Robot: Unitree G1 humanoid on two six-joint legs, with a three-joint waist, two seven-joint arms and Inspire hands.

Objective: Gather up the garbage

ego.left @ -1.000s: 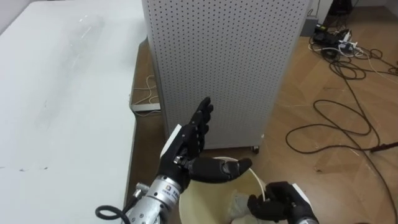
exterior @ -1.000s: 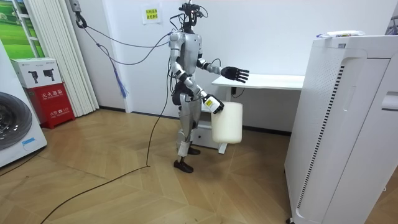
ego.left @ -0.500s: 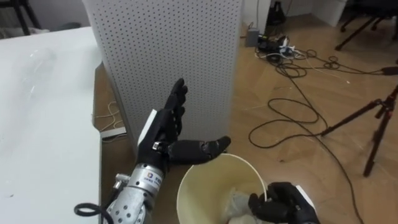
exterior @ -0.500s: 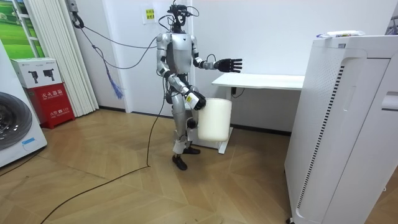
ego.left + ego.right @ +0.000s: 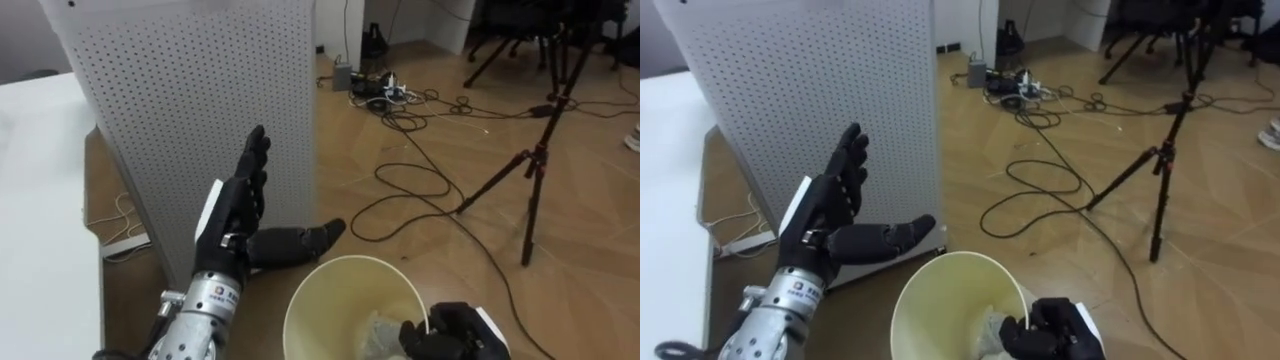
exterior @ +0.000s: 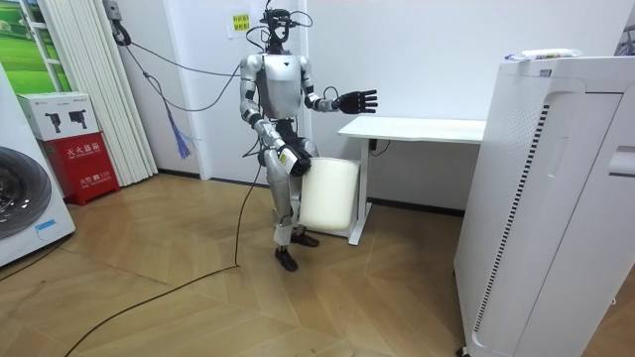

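Indoors, the robot stands on a wooden floor beside a white desk [image 6: 427, 127]. Its left hand [image 5: 238, 215] is raised in front of it, fingers straight and close together, holding nothing, near a white perforated cabinet [image 5: 190, 100]. Its right hand [image 5: 450, 335] is clenched over the rim of a cream bin [image 5: 345, 260] carried low at its side. Crumpled pale garbage [image 5: 380, 328] lies inside the bin. Cables [image 5: 400, 100] and a tripod [image 5: 535, 170] sit on the floor beyond.
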